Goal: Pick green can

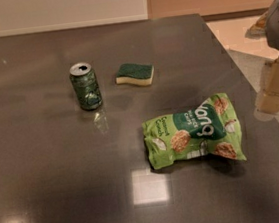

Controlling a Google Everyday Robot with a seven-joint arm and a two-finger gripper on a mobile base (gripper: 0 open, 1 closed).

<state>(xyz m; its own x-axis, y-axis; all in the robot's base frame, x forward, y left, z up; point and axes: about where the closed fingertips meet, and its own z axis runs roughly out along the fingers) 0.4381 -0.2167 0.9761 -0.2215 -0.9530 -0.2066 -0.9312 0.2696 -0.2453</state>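
Observation:
The green can [85, 86] stands upright on the dark grey table [44, 159], left of centre. It is dark green with a mottled lighter pattern and a silver top with an open pull-tab hole. My gripper [274, 92] is at the right edge of the view, beyond the table's right side and far to the right of the can. Only its pale, blocky fingers show below a grey arm part.
A green-and-cream sponge [135, 74] lies just right of the can. A light green snack bag [194, 132] lies flat in the middle right of the table. The table's right edge runs diagonally past the gripper. A pale floor and an orange wall lie behind.

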